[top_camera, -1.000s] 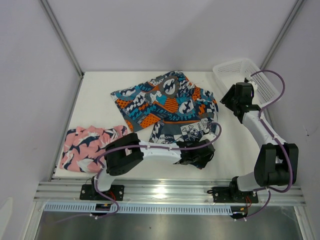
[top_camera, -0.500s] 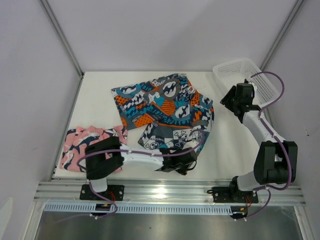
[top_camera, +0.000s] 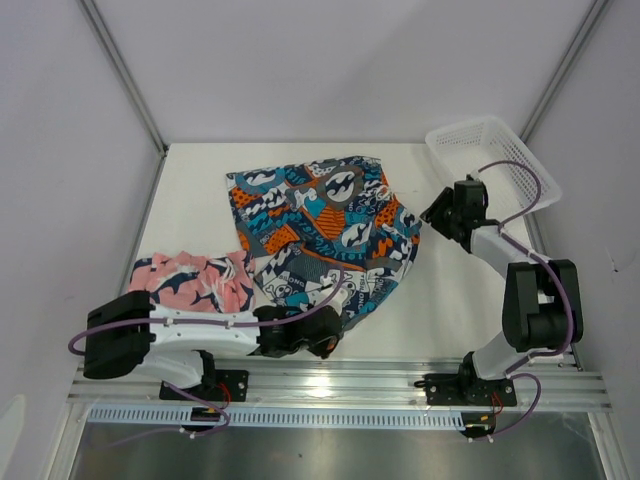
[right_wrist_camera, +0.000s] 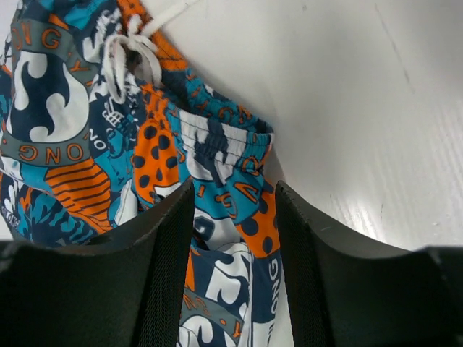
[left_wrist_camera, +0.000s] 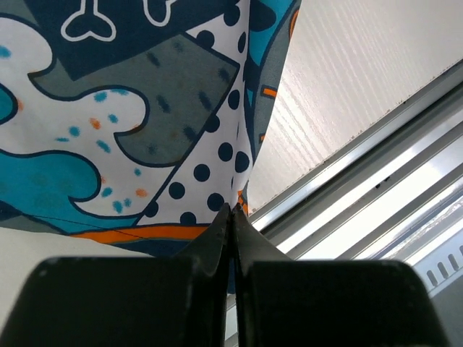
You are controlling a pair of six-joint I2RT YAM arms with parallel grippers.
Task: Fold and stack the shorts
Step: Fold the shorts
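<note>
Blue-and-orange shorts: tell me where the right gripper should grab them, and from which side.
Grip the gathered waistband edge near the drawstring, coming in from the right of the shorts. That bunched edge lies just ahead of the open right gripper, and the left gripper pinches the near edge.

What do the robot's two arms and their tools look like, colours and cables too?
Both the left arm and right arm have white tube links between bulky black joint housings, each trailed by a looping purple cable. The left tool and right tool are matte black, their fingers tapering toward the tips. No markings show.
</note>
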